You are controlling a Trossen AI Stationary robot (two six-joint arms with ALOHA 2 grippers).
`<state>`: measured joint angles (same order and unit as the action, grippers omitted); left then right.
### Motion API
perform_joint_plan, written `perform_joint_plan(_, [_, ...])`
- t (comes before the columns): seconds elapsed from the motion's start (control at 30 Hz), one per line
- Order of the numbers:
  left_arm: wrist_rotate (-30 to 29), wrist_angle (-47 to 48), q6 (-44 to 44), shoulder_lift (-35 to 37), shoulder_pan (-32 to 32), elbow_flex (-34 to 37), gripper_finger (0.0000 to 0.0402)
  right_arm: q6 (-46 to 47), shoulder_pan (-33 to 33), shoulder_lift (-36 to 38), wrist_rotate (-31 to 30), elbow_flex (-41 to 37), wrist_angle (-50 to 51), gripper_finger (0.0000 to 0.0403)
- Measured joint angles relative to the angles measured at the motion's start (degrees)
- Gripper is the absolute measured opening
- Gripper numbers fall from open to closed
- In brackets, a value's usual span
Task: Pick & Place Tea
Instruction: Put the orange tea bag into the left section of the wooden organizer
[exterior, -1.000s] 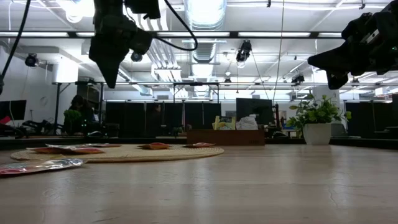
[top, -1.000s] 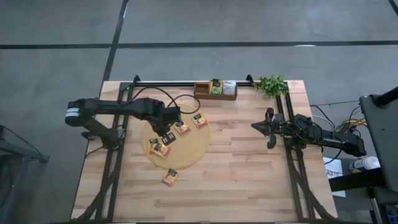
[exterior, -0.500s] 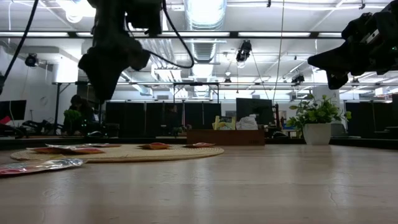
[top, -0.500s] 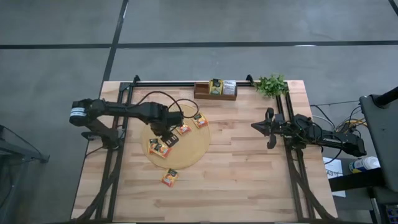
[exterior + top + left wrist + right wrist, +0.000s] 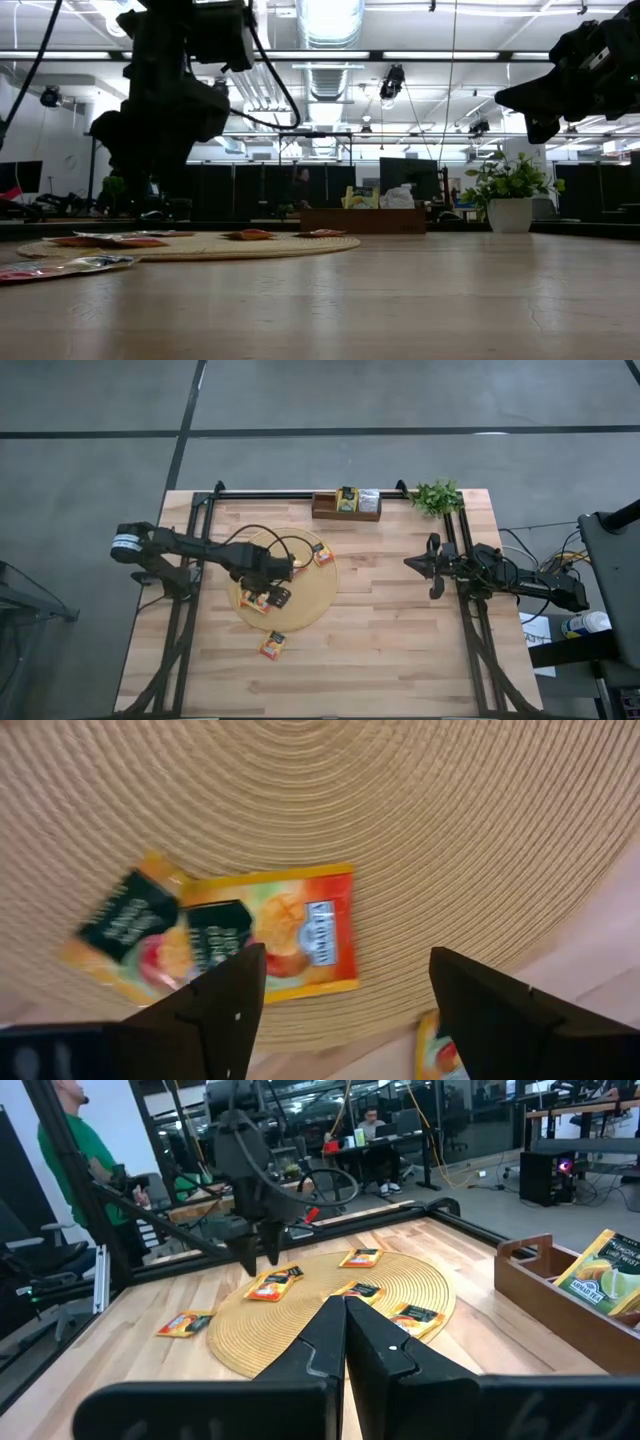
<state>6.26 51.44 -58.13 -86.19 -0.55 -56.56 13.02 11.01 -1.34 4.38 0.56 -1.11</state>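
Above the orange sachets [image 5: 270,935] on the mat [image 5: 310,600], left claw [image 5: 268,588] spread wide.

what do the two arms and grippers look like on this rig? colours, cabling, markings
Both arms are dark, near-black jointed links. The left arm carries a pale grey-white band at its base end and a loose black cable looping over its wrist. Left gripper: two flat, dark wedge-shaped fingers. Right gripper: matching dark tapered fingers, no visible markings.

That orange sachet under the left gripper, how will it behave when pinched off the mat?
The orange sachet lies flat and thin on the woven mat, so it probably flexes and weighs little. It overlaps a neighbouring sachet, which may drag along. The open left gripper likely needs an edge.
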Motion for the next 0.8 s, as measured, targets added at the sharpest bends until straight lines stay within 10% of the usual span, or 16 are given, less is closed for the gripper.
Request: perform_joint_plan(0.8, [-0.12,-11.88,-5.98,0.11,-1.00,12.10,0.0261,0.00,0.02,0.07,0.00,0.00,0.01,0.0009])
